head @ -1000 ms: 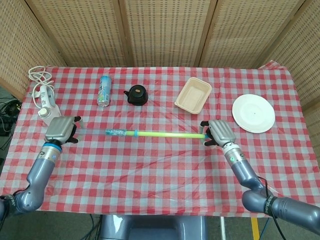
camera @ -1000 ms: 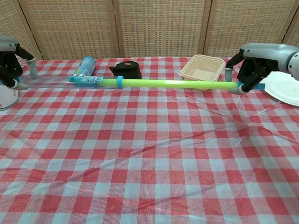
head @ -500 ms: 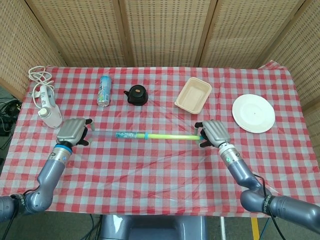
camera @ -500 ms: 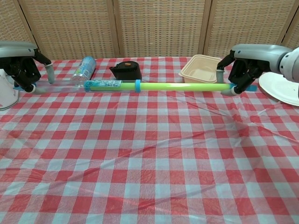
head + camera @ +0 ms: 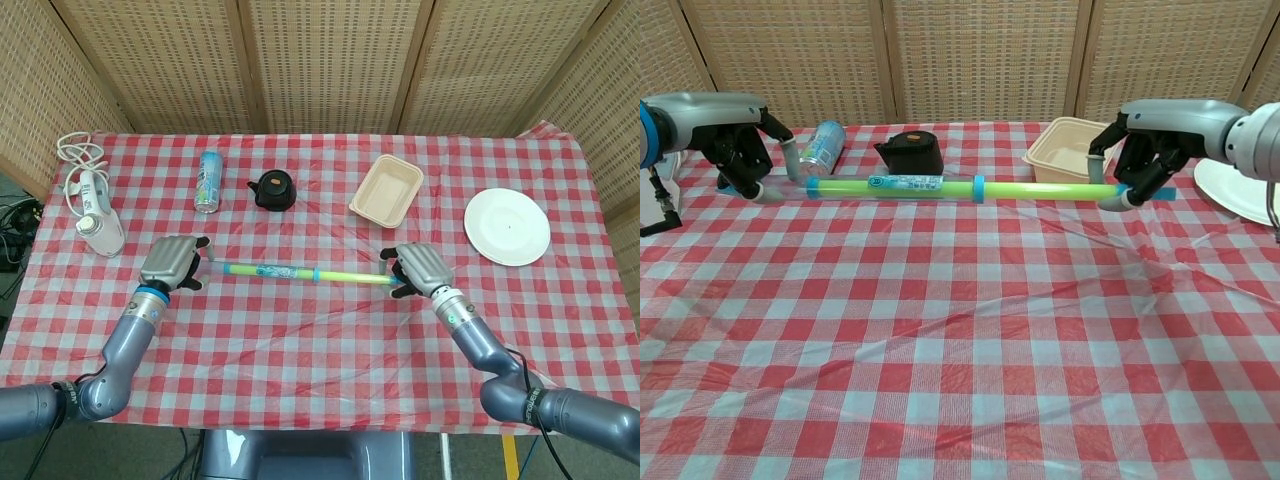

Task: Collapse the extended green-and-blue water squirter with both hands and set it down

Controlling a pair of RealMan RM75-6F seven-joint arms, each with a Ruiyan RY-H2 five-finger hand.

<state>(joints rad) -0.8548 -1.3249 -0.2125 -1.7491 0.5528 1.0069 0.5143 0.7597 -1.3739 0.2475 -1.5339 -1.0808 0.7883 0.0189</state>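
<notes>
- My left robot hand [image 5: 170, 262] grips the clear end of the water squirter [image 5: 300, 272].
- My right robot hand [image 5: 417, 268] grips its green end.
- The squirter lies level above the counter [image 5: 300, 330], in front of the can [image 5: 821, 145] and teapot [image 5: 912, 151].

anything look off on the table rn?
Only the blue can, lying on its side near the black teapot. The water squirter is held level between left hand and right hand.

Squirter [image 5: 940, 187] ends sticking out past both hands, white plate [image 5: 1240, 190] cut by chest view's right edge
</notes>
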